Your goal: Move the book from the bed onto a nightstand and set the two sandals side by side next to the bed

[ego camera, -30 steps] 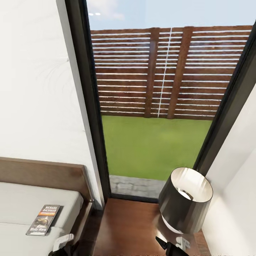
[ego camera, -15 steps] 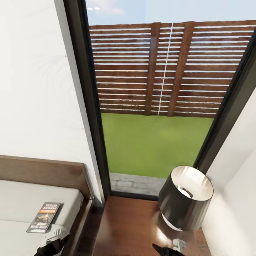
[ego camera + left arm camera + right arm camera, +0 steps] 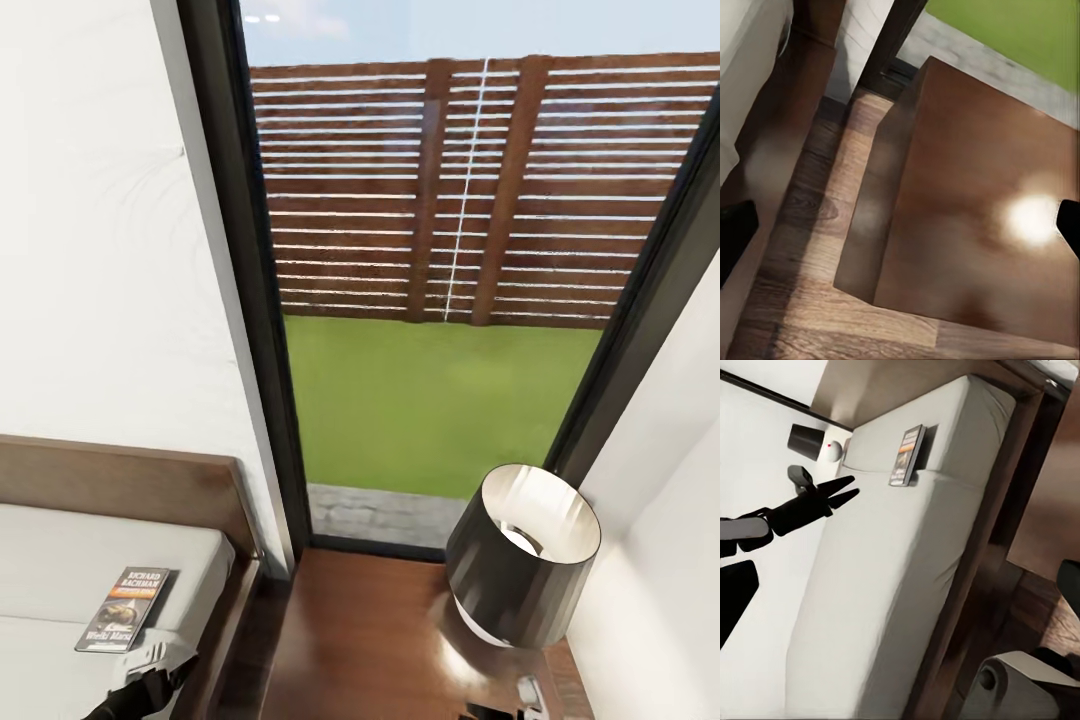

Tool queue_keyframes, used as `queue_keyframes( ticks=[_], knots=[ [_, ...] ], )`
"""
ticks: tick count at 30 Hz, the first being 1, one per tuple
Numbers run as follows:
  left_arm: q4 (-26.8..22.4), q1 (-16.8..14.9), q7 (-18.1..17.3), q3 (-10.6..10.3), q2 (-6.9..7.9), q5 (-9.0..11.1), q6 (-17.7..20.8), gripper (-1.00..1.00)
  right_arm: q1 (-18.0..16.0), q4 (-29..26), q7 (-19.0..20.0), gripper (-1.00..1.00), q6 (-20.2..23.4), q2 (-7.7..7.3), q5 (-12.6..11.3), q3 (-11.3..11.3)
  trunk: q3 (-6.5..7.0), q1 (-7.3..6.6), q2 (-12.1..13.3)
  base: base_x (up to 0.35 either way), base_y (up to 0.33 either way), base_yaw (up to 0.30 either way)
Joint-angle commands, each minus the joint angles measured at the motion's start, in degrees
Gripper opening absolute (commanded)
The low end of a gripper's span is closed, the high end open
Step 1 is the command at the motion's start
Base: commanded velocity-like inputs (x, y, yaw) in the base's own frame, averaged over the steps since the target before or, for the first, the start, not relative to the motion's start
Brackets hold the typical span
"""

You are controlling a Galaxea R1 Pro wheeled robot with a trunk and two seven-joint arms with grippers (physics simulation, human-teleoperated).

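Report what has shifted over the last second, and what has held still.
The left gripper has swung leftward over the bed, toward the near end of the book, but has not taken hold of it. The right gripper has slid rightward beside the lamp. The head camera tilted slightly. The book, lamp and nightstand stayed where they were.

A tall dark-framed window fills the centre of the head view, giving onto a green lawn and a slatted brown fence under pale sky. White walls flank it left and right. At lower right stands a dark-shaded lamp, and wood-plank floor shows in the left wrist view.
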Motion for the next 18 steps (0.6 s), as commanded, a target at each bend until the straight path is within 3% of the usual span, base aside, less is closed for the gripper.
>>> queue_keyframes(
  ticks=[1,18],
  knots=[
    [0.1,-0.1,-0.3,0.4,0.03,-0.6,-0.4,1.00,-0.1,0.2,0.7,1.00,-0.6,-0.11,-0.2,0.1,-0.11,0.02,-0.1,0.000,0.000,0.000],
    [0.1,-0.1,-1.2,0.5,-0.03,-0.5,-0.4,1.00,-0.1,0.2,0.8,1.00,-0.8,0.04,-0.2,0.2,-1.27,0.02,-0.1,0.000,0.000,0.000]
  ],
)
